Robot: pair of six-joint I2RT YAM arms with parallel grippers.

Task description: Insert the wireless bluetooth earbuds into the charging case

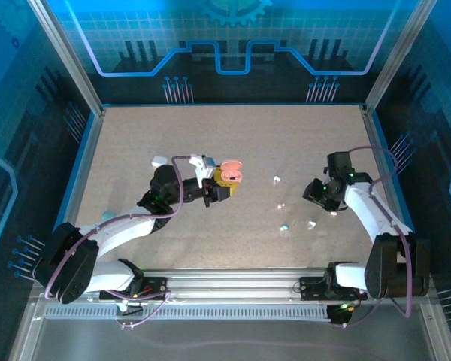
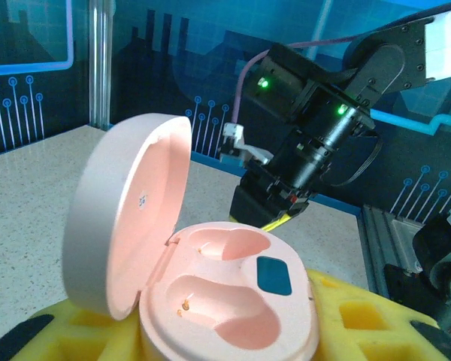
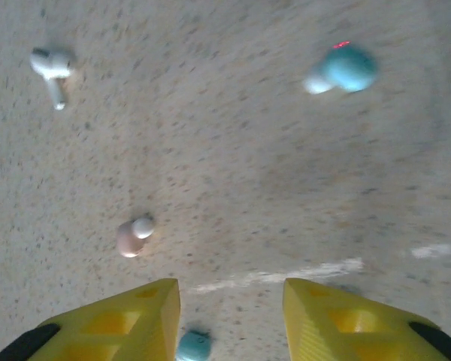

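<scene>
The pink charging case [image 2: 233, 301] is open, lid [image 2: 120, 218] tilted up to the left, and both earbud hollows are empty. My left gripper [image 1: 224, 184] is shut on it, its yellow fingers [image 2: 361, 320] pressing the base from both sides above the table's middle. Several wireless bluetooth earbuds lie loose on the table: a white stemmed one [image 3: 51, 69], a light blue one [image 3: 346, 69], a pink one [image 3: 131, 237] and another light blue one [image 3: 194, 346] seen between my right gripper's fingertips. My right gripper [image 3: 231, 289] hovers over them, open and holding nothing.
A white case [image 1: 159, 160] lies left of the left arm's wrist. In the top view the earbuds [image 1: 284, 226] are scattered between the two grippers. The right arm [image 2: 308, 143] stands well to the right of the pink case. Blue walls and metal posts ring the table.
</scene>
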